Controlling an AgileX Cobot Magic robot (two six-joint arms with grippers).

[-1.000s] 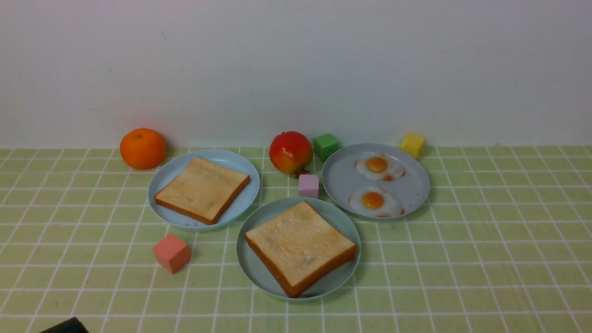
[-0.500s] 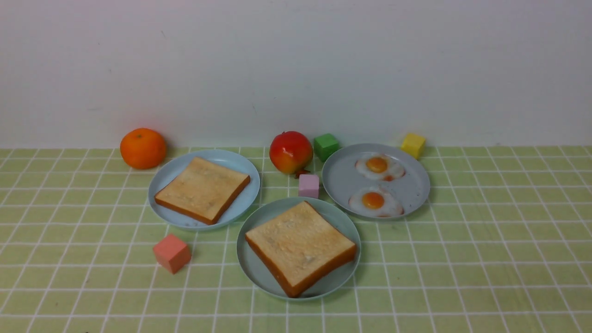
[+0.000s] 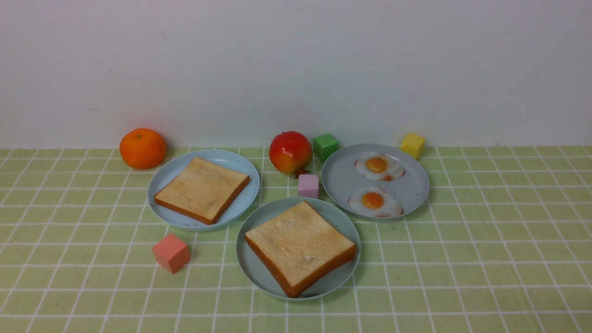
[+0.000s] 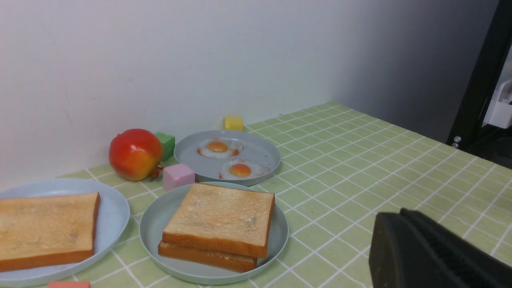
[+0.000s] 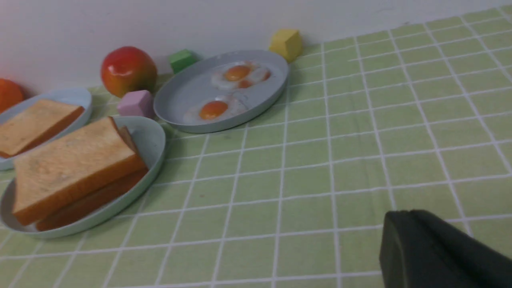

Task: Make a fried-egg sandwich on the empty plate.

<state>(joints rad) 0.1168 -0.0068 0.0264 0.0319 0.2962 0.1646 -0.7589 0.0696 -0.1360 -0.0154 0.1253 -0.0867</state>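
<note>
The pale teal plate [image 3: 252,273] stands front and centre and carries two stacked toast slices [image 3: 298,245]. The left wrist view shows the top slice [image 4: 220,214] lying on the lower slice [image 4: 208,258]; no egg shows between them. Two fried eggs [image 3: 375,202] [image 3: 379,166] lie on the grey plate [image 3: 337,180] behind on the right. My left gripper [image 4: 394,214] is shut and empty, high over the cloth to the right of the teal plate [image 4: 152,224]. My right gripper [image 5: 404,212] is shut and empty, well right of it [image 5: 154,140]. Neither gripper shows in the front view.
A sky-blue plate [image 3: 162,180] with one toast slice [image 3: 201,189] stands back left. Around are an orange [image 3: 142,148], a red fruit [image 3: 290,151], and green [image 3: 325,146], yellow [image 3: 413,144], pink [image 3: 308,185] and salmon [image 3: 171,253] cubes. The wall stands close behind.
A dark part of my left arm at the bottom left corner of the front view has drawn back out of the picture. Nothing on the table has moved.
</note>
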